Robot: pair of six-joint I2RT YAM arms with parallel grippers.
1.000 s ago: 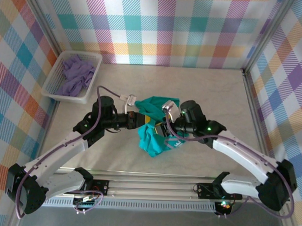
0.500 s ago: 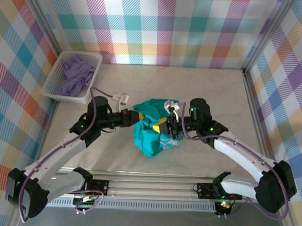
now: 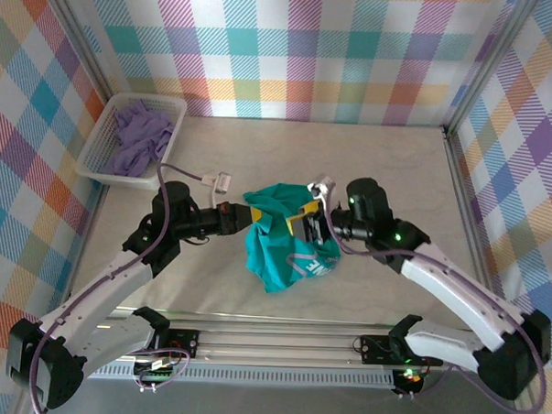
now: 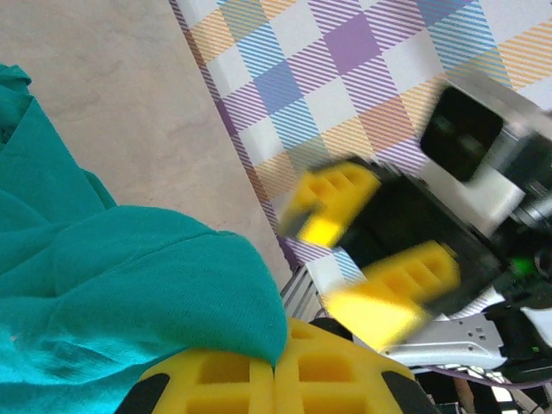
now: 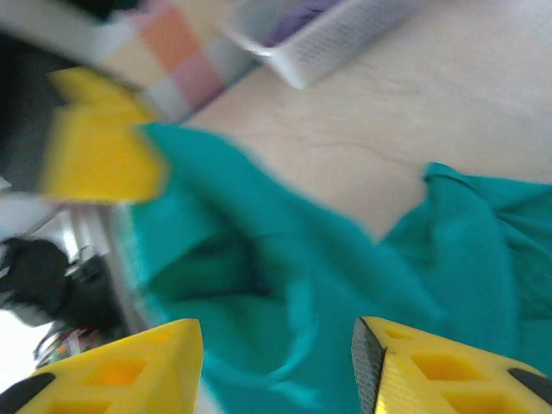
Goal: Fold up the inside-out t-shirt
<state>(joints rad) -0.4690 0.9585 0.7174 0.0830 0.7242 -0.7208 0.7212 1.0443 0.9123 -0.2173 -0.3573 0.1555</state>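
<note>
**Left gripper** (image 3: 236, 214): fingers pressed together on a fold of the inside-out t-shirt (image 3: 279, 253). In the left wrist view the teal cloth (image 4: 129, 285) drapes straight over the closed yellow fingers (image 4: 274, 379).

**Right gripper** (image 3: 304, 225): fingers spread, nothing clamped. The right wrist view has the cloth (image 5: 285, 259) lying in the gap between them (image 5: 276, 341). The left wrist view also catches the spread pair (image 4: 362, 246), blurred.

**Key relation:** the two grippers face each other across the upper part of the bundle.
- From the left gripper, the bulk of the shirt lies toward 4 o'clock.
- From the right gripper, it lies toward 7 o'clock.
- The bundle's long axis runs roughly 12 to 6 o'clock.
- Both grippers are at the cloth. The left has the hold, so the next catch looks like the right's to make.

**Inside-out t-shirt:** teal-green, bunched and crumpled, no flat panel or clear hem. It is at table (image 3: 397, 166) centre, apparently hanging from the left pinch. A pale printed graphic (image 3: 307, 264) shows low on its right side.

**Elsewhere:** white basket (image 3: 93, 167) at 10 o'clock, well apart, holding a lavender garment (image 3: 140, 132).
</note>
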